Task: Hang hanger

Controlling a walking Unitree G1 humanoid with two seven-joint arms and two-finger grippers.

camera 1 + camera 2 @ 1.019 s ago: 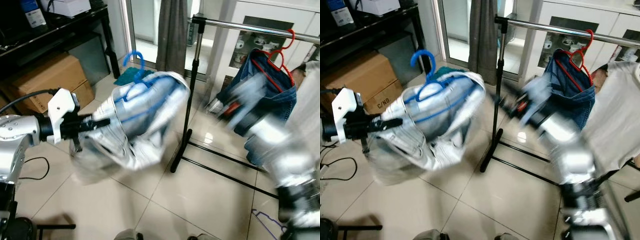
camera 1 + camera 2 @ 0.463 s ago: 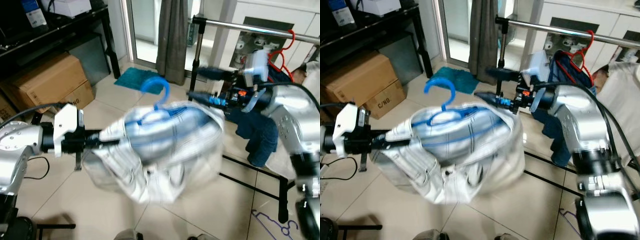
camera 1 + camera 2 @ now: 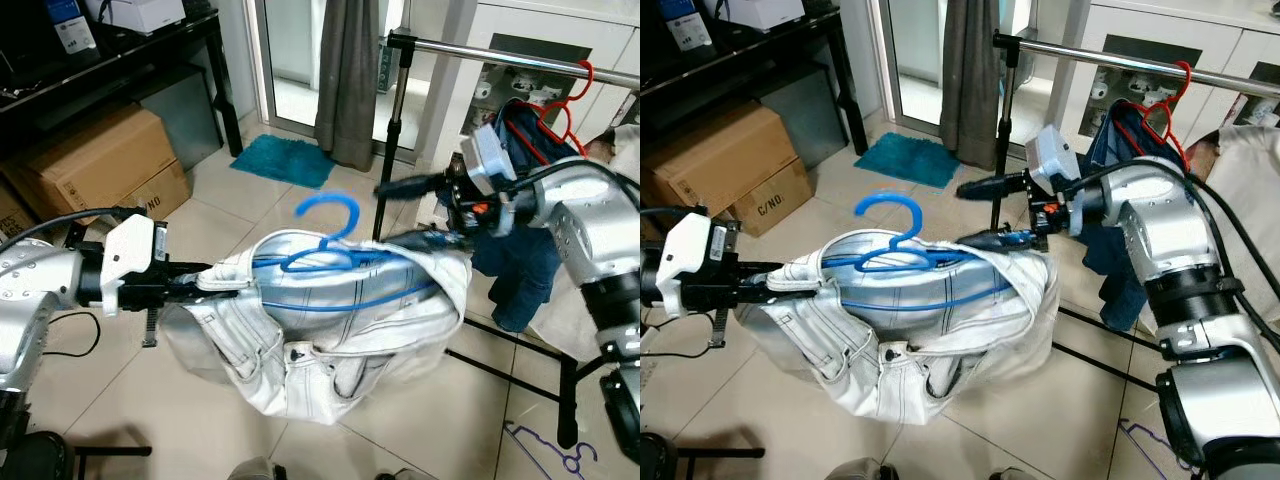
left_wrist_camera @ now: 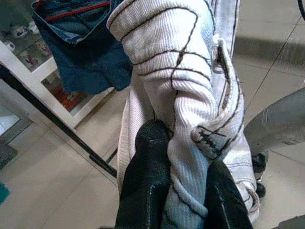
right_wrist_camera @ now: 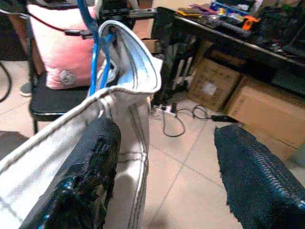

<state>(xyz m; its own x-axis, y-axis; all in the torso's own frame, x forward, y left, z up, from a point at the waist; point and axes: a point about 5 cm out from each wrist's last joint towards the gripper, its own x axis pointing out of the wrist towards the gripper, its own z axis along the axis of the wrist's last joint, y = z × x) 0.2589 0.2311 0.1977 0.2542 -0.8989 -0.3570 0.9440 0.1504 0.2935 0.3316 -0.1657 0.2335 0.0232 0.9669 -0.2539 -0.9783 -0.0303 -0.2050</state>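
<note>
Over tile floor point(image 3: 420, 400), left claw point(image 4: 183, 191) pinches garment point(image 3: 340, 330); right claw point(image 3: 985, 212) spread beside it.

White jeans point(image 3: 330, 340) with dark stitching; blue hanger point(image 3: 325, 235); red hanger point(image 3: 560, 110) carrying dark blue denim garment point(image 3: 520, 230); teal mat point(image 3: 283, 160); brown cardboard boxes point(image 3: 95, 160).

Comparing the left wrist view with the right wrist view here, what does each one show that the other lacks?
Left wrist view alone: the left pincer shut on a bunched fold of the white jeans, with blue jeans on a red hanger behind. Right wrist view alone: the right pincer open, one finger against the jeans' waistband, the blue hanger inside it, a pink cushion and cardboard boxes. Both: the white jeans and tiled floor.
</note>
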